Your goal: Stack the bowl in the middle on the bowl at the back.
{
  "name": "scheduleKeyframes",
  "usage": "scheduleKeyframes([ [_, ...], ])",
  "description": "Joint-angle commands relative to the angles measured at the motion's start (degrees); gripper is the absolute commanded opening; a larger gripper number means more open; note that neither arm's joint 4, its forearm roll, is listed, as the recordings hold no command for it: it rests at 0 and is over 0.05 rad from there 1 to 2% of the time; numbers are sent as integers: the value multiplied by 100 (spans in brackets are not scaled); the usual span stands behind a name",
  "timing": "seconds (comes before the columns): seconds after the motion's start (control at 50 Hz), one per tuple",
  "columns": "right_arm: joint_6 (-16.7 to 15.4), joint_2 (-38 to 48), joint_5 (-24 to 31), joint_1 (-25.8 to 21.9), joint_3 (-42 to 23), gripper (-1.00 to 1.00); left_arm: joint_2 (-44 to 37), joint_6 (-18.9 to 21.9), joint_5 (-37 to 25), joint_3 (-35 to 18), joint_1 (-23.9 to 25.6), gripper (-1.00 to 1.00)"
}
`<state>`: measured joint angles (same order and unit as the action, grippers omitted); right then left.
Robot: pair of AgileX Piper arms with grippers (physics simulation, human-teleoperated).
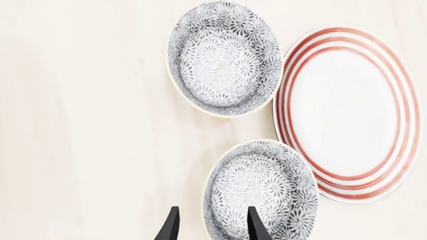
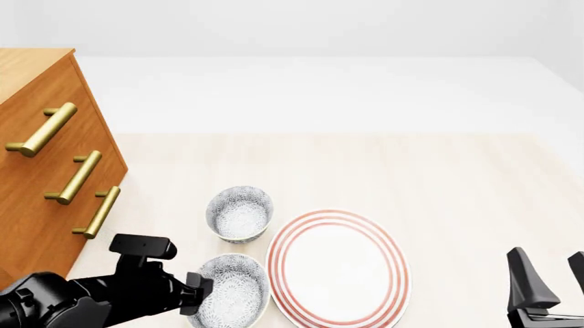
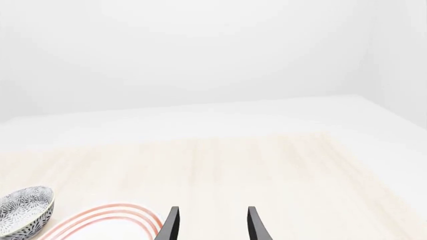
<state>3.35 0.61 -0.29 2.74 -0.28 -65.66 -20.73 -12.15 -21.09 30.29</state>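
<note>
Two look-alike grey-black speckled bowls stand on the pale wooden table (image 2: 456,184). The bowl at the back (image 2: 240,213) (image 1: 223,57) stands free. The bowl in the middle (image 2: 232,290) (image 1: 267,190) is nearer to me, close beside the plate. My left gripper (image 2: 193,295) (image 1: 213,227) is open at this bowl's left rim, one finger over the inside and one outside. I cannot tell if it touches the rim. My right gripper (image 2: 550,277) (image 3: 212,225) is open and holds nothing, far to the right near the front edge.
A large white plate with red rings (image 2: 338,266) (image 1: 347,112) lies right of both bowls, almost touching them. A wooden dresser with brass handles (image 2: 46,171) stands along the left side. In the right wrist view one speckled bowl (image 3: 27,210) and the plate's rim (image 3: 100,215) show.
</note>
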Motion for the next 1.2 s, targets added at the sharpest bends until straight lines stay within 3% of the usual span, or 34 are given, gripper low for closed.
scheduleKeyframes([
  [0.02, 25, -25, 14, 21, -1, 100, -484, -69, 432, 103, 77, 100],
  [0.4, 30, -30, 14, 21, -1, 100, -1057, -262, 1145, 364, 300, 100],
  [0.42, -23, -32, 17, 3, -2, 100, -489, -51, 618, 338, 43, -100],
  [0.56, -51, -31, 12, -13, -3, 100, 107, 22, 15, 245, -44, -100],
  [0.72, -65, -29, 11, -15, -3, 100, 342, 41, -171, 246, -70, -100],
  [1.2, -113, -13, 15, -37, 2, 100, 1659, -73, -1776, -572, 189, -100],
])
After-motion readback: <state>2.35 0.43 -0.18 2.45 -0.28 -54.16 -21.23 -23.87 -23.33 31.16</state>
